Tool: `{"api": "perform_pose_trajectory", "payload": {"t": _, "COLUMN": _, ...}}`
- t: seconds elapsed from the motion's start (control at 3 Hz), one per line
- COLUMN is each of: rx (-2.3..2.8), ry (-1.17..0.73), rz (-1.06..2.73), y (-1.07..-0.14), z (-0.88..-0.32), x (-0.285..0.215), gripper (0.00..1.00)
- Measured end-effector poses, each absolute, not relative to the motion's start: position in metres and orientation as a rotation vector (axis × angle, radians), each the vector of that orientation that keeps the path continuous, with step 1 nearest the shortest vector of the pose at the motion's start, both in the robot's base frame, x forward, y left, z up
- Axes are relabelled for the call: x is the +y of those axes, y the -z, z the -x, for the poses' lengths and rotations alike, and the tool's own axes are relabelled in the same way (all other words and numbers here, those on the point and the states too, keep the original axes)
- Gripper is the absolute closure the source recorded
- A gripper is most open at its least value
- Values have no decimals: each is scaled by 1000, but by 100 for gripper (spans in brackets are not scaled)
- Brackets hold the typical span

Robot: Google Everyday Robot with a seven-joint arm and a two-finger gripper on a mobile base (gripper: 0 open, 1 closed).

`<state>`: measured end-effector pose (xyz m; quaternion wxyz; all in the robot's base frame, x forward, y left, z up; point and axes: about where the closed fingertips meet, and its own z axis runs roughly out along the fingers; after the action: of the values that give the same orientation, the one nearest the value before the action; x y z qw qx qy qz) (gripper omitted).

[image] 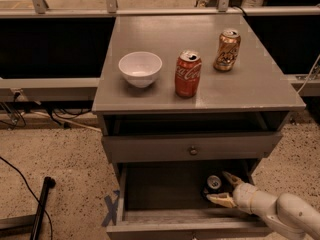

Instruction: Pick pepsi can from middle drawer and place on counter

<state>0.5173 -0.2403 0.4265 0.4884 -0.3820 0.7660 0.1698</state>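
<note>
One camera: high, frontal, mid-range, tilted down on flat grey desk top (pixel 150 34); white two-finger gripper (pixel 223 188) at frame's 5 o'clock.

The pepsi can (pixel 214 182) stands in the open drawer's (pixel 165 190) right part, gripper (pixel 219 187) just beside it.

Coca-Cola script, apparently, on red can (pixel 188 74)
</note>
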Motion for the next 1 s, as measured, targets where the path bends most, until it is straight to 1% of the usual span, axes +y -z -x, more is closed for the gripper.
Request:
{"api": "perform_pose_trajectory", "payload": {"t": 0.33, "rx": 1853, "ry": -453, "rz": 899, "y": -424, "z": -524, "x": -234, "gripper": 44}}
{"api": "perform_pose_trajectory", "payload": {"t": 0.67, "rx": 1841, "ry": -525, "rz": 839, "y": -421, "z": -522, "x": -236, "gripper": 68}}
{"api": "perform_pose_trajectory", "payload": {"t": 1.0, "rx": 1752, "ry": -607, "rz": 770, "y": -449, "z": -513, "x": -245, "gripper": 91}}
